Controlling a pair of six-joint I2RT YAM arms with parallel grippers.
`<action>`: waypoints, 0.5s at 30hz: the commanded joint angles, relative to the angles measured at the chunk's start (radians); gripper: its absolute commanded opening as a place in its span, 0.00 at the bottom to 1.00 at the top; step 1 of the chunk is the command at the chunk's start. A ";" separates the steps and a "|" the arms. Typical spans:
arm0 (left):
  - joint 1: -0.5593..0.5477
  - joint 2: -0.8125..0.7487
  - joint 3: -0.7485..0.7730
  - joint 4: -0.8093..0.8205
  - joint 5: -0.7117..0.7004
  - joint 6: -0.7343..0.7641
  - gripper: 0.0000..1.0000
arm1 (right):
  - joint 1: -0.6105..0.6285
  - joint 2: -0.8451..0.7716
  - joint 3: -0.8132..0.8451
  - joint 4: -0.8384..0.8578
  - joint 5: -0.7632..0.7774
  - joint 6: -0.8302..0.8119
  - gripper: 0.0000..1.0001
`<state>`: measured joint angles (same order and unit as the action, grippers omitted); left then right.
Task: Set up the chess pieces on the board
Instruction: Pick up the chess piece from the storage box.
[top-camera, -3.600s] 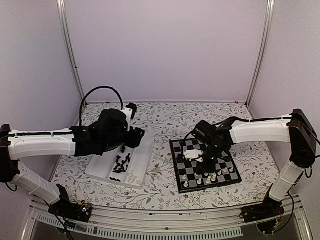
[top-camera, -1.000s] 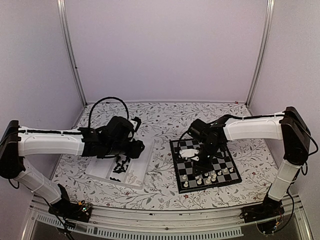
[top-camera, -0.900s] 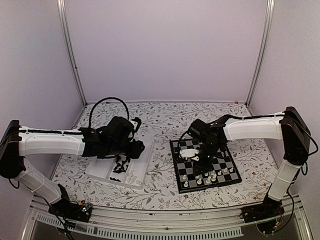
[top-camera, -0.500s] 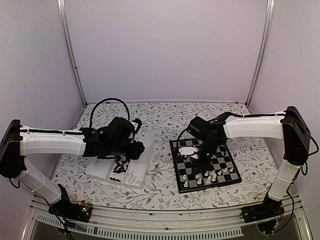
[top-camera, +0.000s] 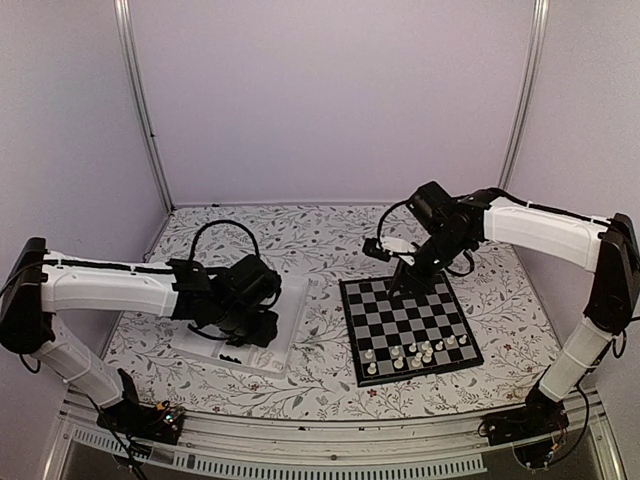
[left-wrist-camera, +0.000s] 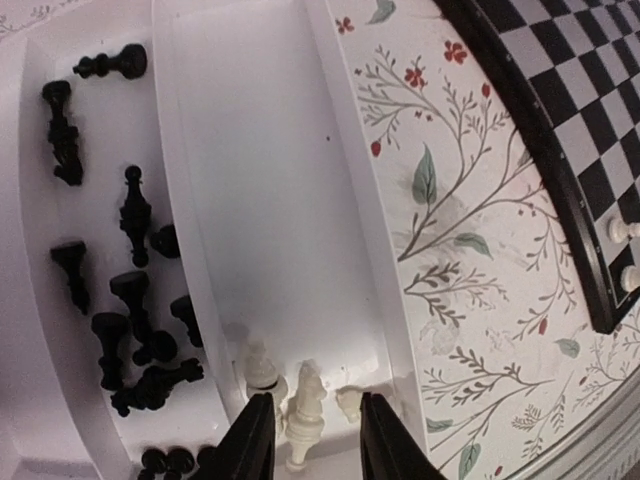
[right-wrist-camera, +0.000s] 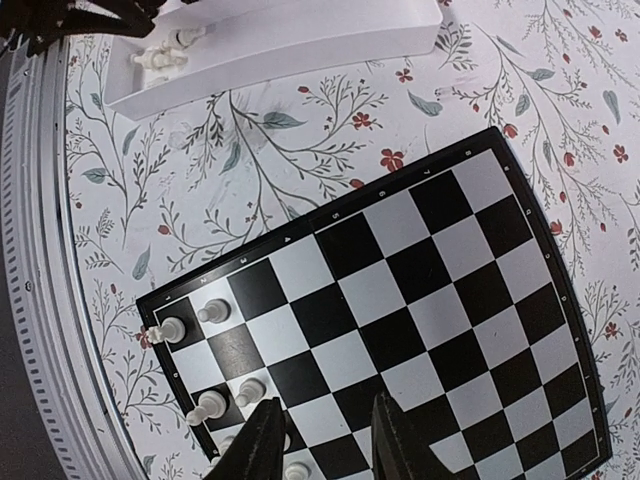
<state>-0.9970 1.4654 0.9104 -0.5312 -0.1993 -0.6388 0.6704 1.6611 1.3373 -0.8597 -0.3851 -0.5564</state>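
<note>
The board (top-camera: 410, 325) lies right of centre with several white chess pieces (top-camera: 415, 352) along its near edge. My right gripper (top-camera: 402, 283) hangs open and empty above the board's far-left edge; in the right wrist view (right-wrist-camera: 328, 445) its fingers frame bare squares, with white pieces (right-wrist-camera: 172, 328) near the corner. My left gripper (top-camera: 255, 325) is low over the clear tray (top-camera: 292, 305). In the left wrist view it (left-wrist-camera: 315, 440) is open around a lying white piece (left-wrist-camera: 305, 400), with two more white pieces (left-wrist-camera: 262, 365) beside it. Several black pieces (left-wrist-camera: 135, 300) lie in the neighbouring compartment.
The tray's inner wall (left-wrist-camera: 185, 250) divides black pieces from white. The board's corner (left-wrist-camera: 560, 100) shows to the right of the tray across flowered tablecloth (left-wrist-camera: 450, 250). The tray's end (right-wrist-camera: 270, 40) shows at the top of the right wrist view. Walls enclose the table.
My right gripper has risen off the board's middle and moved to its far edge. My left gripper has shifted toward the near end of the tray and come down over the white pieces.
</note>
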 joint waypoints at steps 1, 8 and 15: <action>-0.055 0.095 0.058 -0.184 -0.021 -0.094 0.30 | 0.001 -0.032 -0.018 0.004 -0.039 0.013 0.32; -0.064 0.183 0.083 -0.215 -0.005 -0.110 0.26 | 0.001 -0.032 -0.042 0.021 -0.050 0.012 0.32; -0.063 0.260 0.107 -0.251 -0.019 -0.129 0.33 | 0.000 -0.034 -0.057 0.032 -0.052 0.012 0.32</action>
<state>-1.0550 1.6855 0.9932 -0.7391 -0.2085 -0.7460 0.6674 1.6596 1.2915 -0.8455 -0.4149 -0.5529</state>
